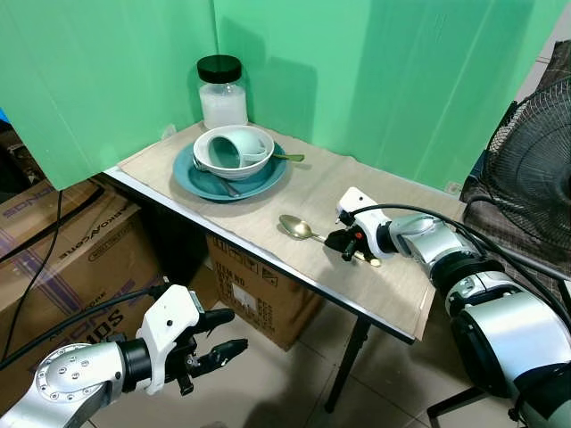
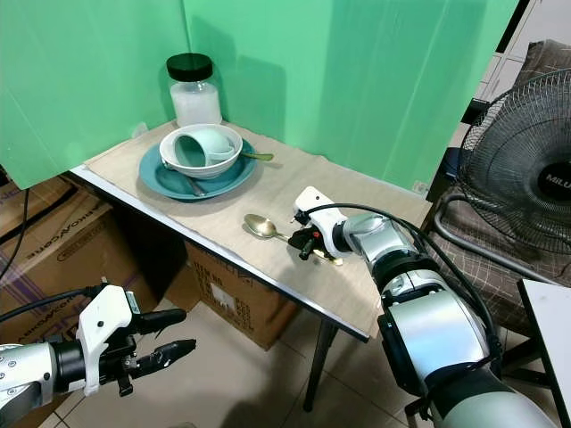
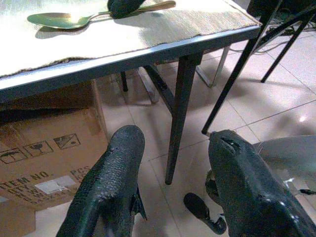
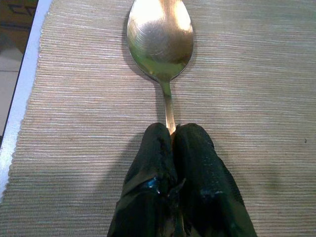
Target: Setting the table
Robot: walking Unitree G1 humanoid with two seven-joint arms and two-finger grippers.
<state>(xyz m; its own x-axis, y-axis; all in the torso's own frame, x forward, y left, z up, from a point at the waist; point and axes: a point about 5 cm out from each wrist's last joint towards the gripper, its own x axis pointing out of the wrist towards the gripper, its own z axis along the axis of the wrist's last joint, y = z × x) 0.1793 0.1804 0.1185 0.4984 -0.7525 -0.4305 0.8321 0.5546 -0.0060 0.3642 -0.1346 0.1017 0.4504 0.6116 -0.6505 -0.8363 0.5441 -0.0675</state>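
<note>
A gold spoon (image 1: 298, 228) lies on the beige mat (image 1: 312, 192) near the table's front edge, bowl pointing left. My right gripper (image 1: 343, 242) is down on the mat, shut on the spoon's handle (image 4: 169, 116). Further back on the left stands a teal plate (image 1: 203, 182) holding a white bowl (image 1: 254, 143), with a pale green cup (image 1: 221, 150) lying tipped inside it. More cutlery rests on that plate. My left gripper (image 1: 223, 334) hangs open just above table height, over the floor.
A white jar with a black lid (image 1: 221, 94) stands behind the plate against the green backdrop (image 1: 384, 71). Cardboard boxes (image 1: 71, 259) sit under and left of the table. A black fan (image 1: 531, 169) and a chair stand at the right.
</note>
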